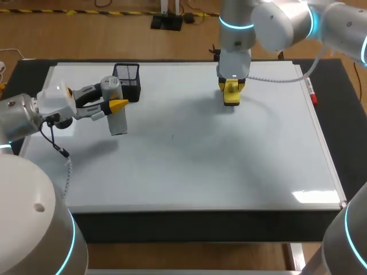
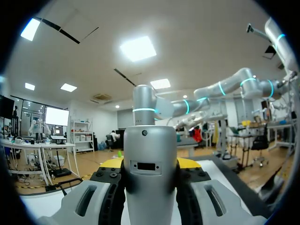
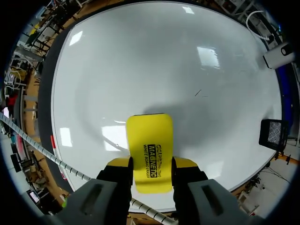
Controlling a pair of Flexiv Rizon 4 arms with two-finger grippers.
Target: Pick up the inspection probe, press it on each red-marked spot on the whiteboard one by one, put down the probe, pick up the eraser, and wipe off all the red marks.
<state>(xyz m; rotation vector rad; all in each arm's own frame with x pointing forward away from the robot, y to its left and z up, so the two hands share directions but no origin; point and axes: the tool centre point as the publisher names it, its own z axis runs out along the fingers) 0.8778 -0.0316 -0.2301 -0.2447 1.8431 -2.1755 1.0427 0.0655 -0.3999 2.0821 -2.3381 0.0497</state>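
**Eraser in the right tool, probe in the left, no red mark in sight**

The right tool (image 1: 231, 87) (image 3: 150, 164) pinches the yellow eraser (image 1: 231, 96) (image 3: 149, 140) from both sides. It sits at the far side of the whiteboard (image 1: 229, 166) (image 3: 140, 56). The eraser's long axis runs across the line of the fingers, with its pad side facing the board. Whether it touches the surface I cannot tell.

The left tool (image 1: 114, 106) (image 2: 150, 164) is clamped on the grey inspection probe (image 1: 117, 121) (image 2: 150, 154). The probe stands roughly upright over the board's left part, just beside the black mesh basket (image 1: 127, 77) (image 3: 273, 133).

I can find no red mark on the board in any view. The only blemish is a tiny dark stroke (image 1: 172, 136) (image 3: 198, 93) near the middle. It lies nearer the robot than the eraser and to its left, roughly between the two tools. If it needs wiping, I judge that the job falls to the right arm, since that arm carries the eraser. The pad would have to be drawn back towards the robot and leftwards.

The eraser's yellow back carries a block of black print along its length, which I leave unread. The probe has a small dark window but no legible writing. A red-capped marker (image 1: 311, 91) lies at the board's right edge, beside the dark table (image 1: 344, 114)
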